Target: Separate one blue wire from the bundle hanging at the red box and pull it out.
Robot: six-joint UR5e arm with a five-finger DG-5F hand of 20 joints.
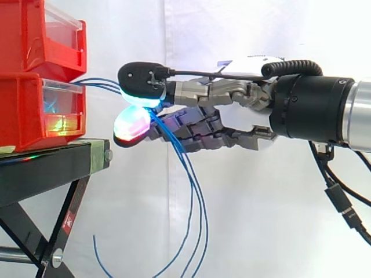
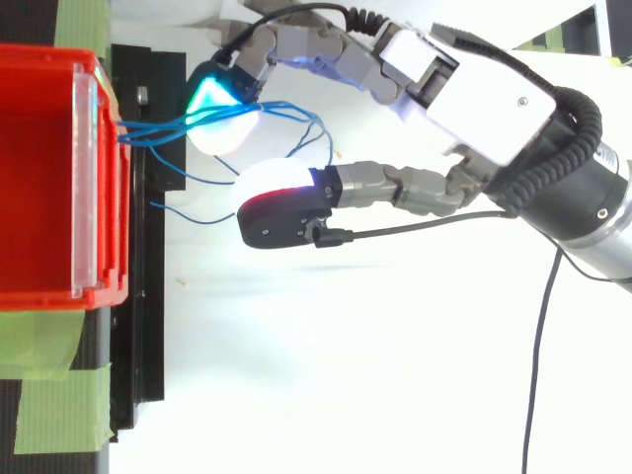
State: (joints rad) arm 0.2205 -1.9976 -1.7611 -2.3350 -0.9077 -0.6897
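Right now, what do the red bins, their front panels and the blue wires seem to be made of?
Bins: probably moulded plastic, glossy, even red. Panels: clear plastic, it seems; see-through, with glints. Wires: thin, likely a plastic sheath over a core I cannot see; they bend in smooth loops.

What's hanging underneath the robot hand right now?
Several blue wires loop down below the hand, running from the lower red bin. The glowing fingers cover the pinched stretch, so how many are held is hidden.

No text can be read; the sticker on the black stand is illegible.
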